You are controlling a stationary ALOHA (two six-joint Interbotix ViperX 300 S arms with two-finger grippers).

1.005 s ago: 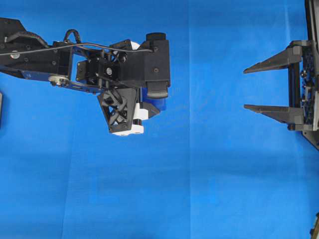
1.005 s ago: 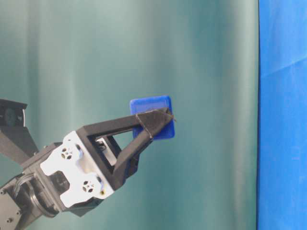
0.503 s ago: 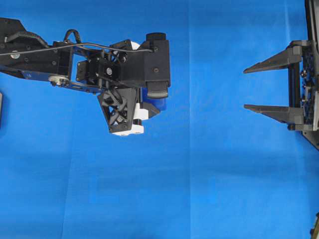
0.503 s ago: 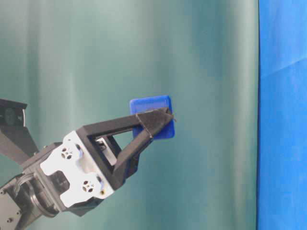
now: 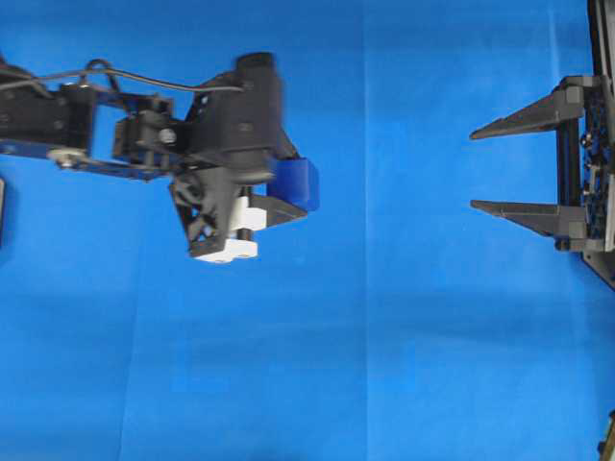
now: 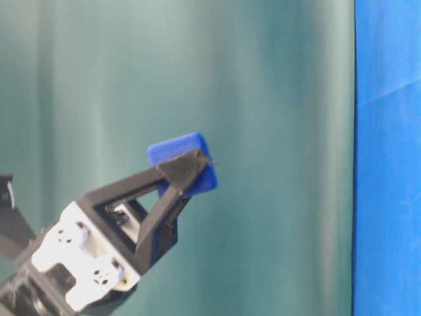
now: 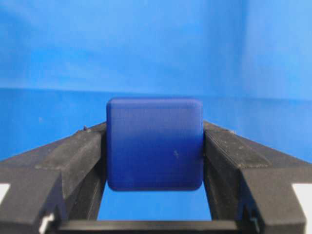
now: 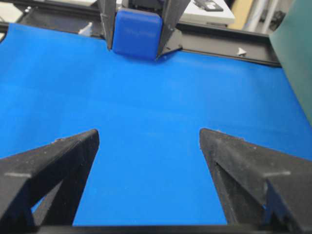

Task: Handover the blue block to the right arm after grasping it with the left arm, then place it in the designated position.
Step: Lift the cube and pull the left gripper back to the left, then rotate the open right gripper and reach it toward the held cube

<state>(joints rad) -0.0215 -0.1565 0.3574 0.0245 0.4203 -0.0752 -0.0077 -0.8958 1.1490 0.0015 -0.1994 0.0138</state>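
Observation:
The blue block [image 5: 298,181] is a small dark-blue cube, held in the air above the blue cloth. My left gripper [image 5: 297,187], with white brackets at its base, is shut on it. In the left wrist view the blue block [image 7: 154,144] sits squarely between both black fingers, touching each. The table-level view shows the blue block [image 6: 172,146] at the tip of the left gripper [image 6: 191,168], tilted up. My right gripper [image 5: 473,171] stands wide open at the right edge, pointing left toward the block with nothing between its fingers. In its own view the blue block [image 8: 136,31] lies far ahead of the right gripper [image 8: 148,133].
Blue cloth [image 5: 365,346] covers the table. A dark green curtain [image 6: 263,99] hangs behind the scene. A black frame rail [image 8: 229,46] runs along the far table edge. A dark object [image 5: 2,211] shows at the left border.
The left arm has shifted left and turned with the block still gripped; in the table-level view it moved left. The right gripper has not moved.

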